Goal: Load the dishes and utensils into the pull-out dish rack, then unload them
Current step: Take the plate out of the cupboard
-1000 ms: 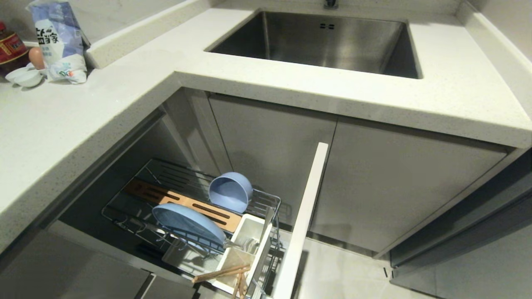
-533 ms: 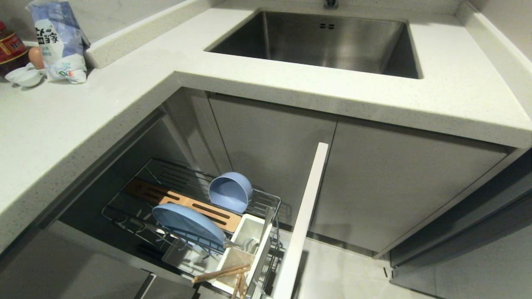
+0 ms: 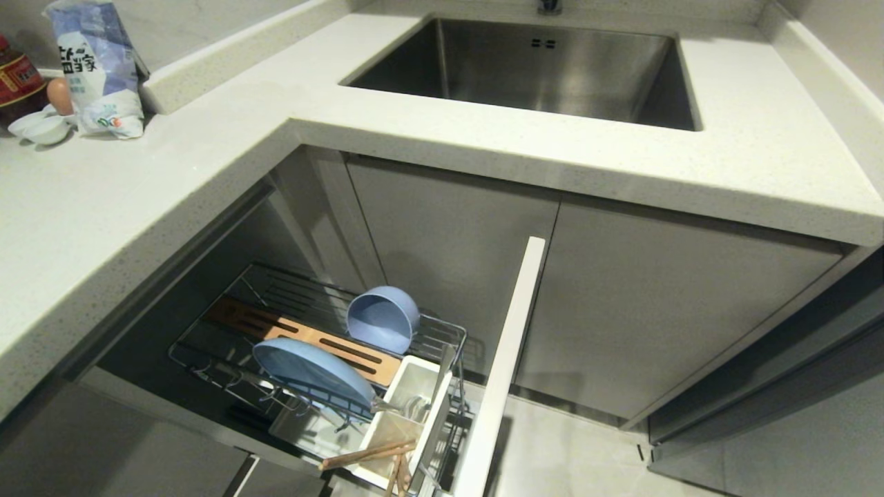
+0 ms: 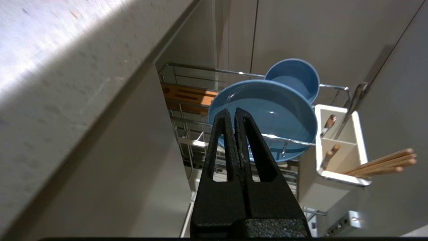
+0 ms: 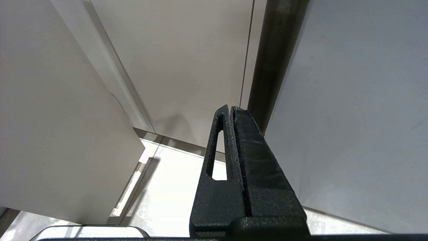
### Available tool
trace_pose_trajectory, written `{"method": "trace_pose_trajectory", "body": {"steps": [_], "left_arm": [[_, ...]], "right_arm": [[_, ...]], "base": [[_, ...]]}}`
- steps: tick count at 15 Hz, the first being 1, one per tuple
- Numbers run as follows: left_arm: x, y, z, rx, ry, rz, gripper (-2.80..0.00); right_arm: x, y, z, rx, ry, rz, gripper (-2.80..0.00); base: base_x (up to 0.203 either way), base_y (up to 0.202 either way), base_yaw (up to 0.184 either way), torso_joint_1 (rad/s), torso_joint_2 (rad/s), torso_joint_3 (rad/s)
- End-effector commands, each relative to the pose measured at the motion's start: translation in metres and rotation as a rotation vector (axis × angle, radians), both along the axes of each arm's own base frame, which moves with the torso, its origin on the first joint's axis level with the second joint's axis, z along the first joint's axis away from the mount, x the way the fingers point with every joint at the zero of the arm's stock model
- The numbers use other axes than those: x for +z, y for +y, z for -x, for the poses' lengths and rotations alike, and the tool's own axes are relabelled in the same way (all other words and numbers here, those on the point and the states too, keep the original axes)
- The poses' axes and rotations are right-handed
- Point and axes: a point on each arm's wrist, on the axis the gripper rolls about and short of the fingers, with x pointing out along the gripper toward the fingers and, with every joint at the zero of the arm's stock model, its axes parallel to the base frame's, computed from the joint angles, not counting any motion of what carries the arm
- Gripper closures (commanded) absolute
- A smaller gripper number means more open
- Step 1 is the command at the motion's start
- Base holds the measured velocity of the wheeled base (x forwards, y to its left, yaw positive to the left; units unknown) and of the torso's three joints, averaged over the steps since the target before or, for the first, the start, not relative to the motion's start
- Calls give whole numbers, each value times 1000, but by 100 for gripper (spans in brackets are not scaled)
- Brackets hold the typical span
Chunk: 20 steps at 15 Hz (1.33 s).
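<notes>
The pull-out chrome wire dish rack [image 3: 442, 331] stands drawn out from under the pale speckled stone countertop [image 3: 138, 179], its white panel front [image 3: 507, 352] on the right. Everything the task names is loaded. The large flat pale-blue oval plate [image 3: 312, 373] stands on edge between the prongs at the near side; the smaller deep pale-blue round bowl [image 3: 383, 319] lies tipped on its side farther back, near the slotted wooden strip [image 3: 304, 338]. In the white plastic utensil caddy [image 3: 407, 421], at the rack's near right corner, the light-wood chopsticks [image 3: 366, 454] lean steeply, their ends jutting over the rim, and the silver metal spoon [image 4: 355, 100] stands against the far end.

The left gripper [image 4: 234, 115], jaws pressed together and holding nothing, hangs above and short of the plate in its wrist view. The right gripper [image 5: 230, 112], also pressed shut and empty, is parked by the cabinet fronts to the right, well apart from the rack.

Loading looks finished, so unloading probably comes next. The risks lie in the reach. The plate sits behind a chrome rail, and lifting it at a slant could catch its rim on the wire or knock it into the bowl. The chopsticks, thin and loosely leaning, could be swept out of the caddy by a passing arm, or slip from a pinch taken off-centre. The countertop edge overhangs the rack's left side, so a high approach could strike it.
</notes>
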Motion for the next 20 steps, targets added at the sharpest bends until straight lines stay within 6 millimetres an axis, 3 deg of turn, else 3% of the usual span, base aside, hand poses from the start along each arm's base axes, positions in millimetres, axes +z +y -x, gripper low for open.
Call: {"method": "trace_pose_trajectory", "body": {"steps": [1, 14, 17, 20], "left_arm": [[-25, 0, -6, 9, 151, -16, 0], [-23, 0, -5, 3, 149, -34, 0], [27, 0, 13, 5, -61, -26, 0], [88, 0, 59, 20, -183, -56, 0]], "right_arm": [[-6, 0, -2, 1, 22, 0, 0], [-6, 0, -2, 1, 22, 0, 0], [-6, 0, -2, 1, 22, 0, 0], [-6, 0, -2, 1, 22, 0, 0]], "base": [[0, 0, 0, 0, 0, 0], [0, 0, 0, 0, 0, 0], [0, 0, 0, 0, 0, 0], [0, 0, 0, 0, 0, 0]]}}
